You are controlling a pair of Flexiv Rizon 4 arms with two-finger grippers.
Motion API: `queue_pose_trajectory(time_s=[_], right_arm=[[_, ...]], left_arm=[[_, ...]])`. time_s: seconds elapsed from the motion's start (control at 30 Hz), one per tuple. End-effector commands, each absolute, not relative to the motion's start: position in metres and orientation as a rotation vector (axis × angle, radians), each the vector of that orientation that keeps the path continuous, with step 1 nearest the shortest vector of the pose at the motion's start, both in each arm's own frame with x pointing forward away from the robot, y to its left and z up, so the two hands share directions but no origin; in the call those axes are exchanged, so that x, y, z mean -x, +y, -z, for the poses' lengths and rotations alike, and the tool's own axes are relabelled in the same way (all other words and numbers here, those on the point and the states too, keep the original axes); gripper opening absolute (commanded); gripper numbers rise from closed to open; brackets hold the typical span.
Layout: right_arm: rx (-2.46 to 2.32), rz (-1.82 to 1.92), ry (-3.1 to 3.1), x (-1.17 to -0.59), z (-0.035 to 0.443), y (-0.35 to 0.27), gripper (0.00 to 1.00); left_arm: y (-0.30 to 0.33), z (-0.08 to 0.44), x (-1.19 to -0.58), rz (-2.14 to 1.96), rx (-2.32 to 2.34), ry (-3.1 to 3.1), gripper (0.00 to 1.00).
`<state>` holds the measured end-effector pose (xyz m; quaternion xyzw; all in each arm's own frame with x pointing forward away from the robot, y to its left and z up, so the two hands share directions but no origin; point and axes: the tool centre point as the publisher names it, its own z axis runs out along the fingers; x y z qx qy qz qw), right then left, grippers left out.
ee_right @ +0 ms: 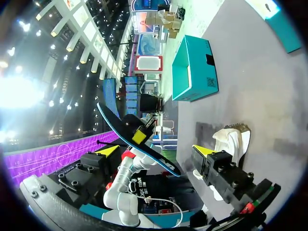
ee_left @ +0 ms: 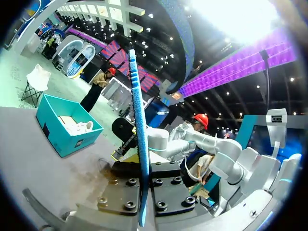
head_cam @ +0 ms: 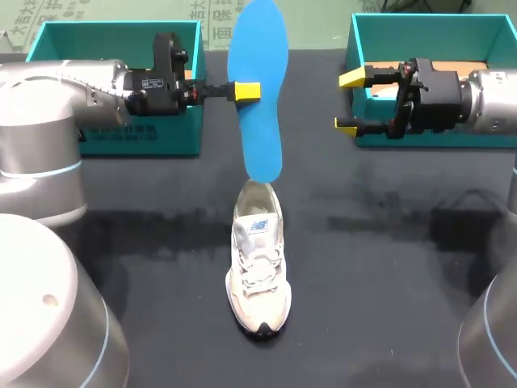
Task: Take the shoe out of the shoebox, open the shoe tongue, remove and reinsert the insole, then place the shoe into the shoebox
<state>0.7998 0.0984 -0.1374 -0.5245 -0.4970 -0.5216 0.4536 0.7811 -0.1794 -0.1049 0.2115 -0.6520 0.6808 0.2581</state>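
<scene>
The insole (head_cam: 262, 137), top cut off, is clamped in left jaws; right jaws gape.

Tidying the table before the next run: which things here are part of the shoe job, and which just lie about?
Job: blue insole, left pincer, white shoe, right teal box.
Lying about: left teal box, perhaps spare; right pincer, open.

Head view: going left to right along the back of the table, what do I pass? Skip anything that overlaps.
Left teal cardboard shoebox → flat blue insole → right gripper, open → right teal cardboard shoebox.
</scene>
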Motion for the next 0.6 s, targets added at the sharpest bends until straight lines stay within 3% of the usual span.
queue_pose_trajectory(time_s=[0.03, 0.6], right_arm=[[1.298, 1.286, -1.228, -0.799, 0.137, 0.099, 1.00], [1.298, 1.286, -1.228, -0.799, 0.137, 0.099, 1.00]], left_arm=[[-0.180, 0.109, -0.785, -1.804, -0.622, -1.719, 0.00], [-0.188, 0.126, -0.778, -1.446, -1.113, -1.356, 0.00]])
